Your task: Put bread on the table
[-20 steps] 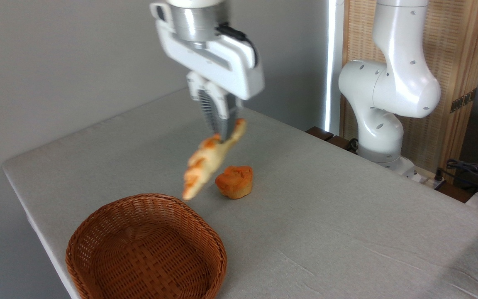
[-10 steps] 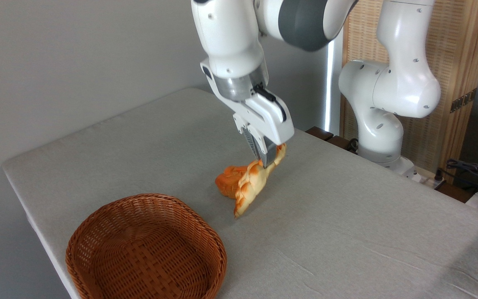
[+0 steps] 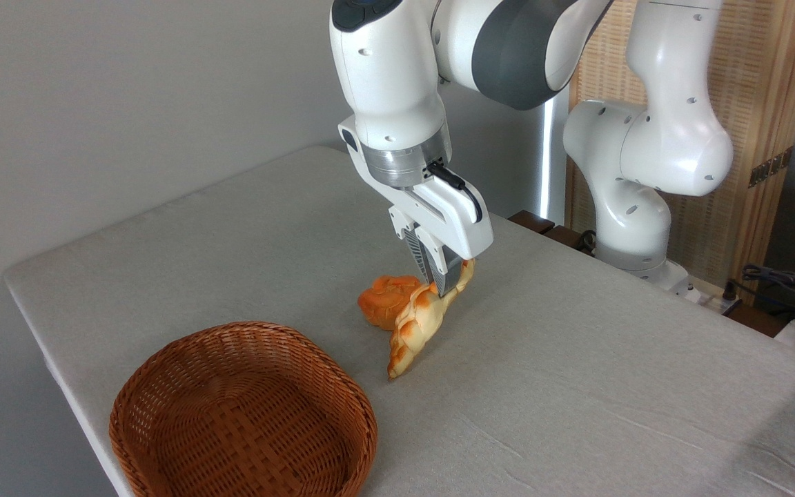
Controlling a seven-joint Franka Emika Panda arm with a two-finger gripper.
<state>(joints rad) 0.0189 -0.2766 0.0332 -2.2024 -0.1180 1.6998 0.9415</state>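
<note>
While clamped by end effector [image 3: 444, 284], bread [image 3: 419, 323] slanting below.

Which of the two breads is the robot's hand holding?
The long braided bread, pale with orange ridges. The hand pinches its upper end. The small round orange bun just sits on the table beside it.

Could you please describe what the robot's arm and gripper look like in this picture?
The arm is glossy white with rounded links, small dark screw holes and a dark grey joint section. A brushed silver ring joins it to a white, boxy gripper with a black cable on its side and grey ribbed fingers.
</note>
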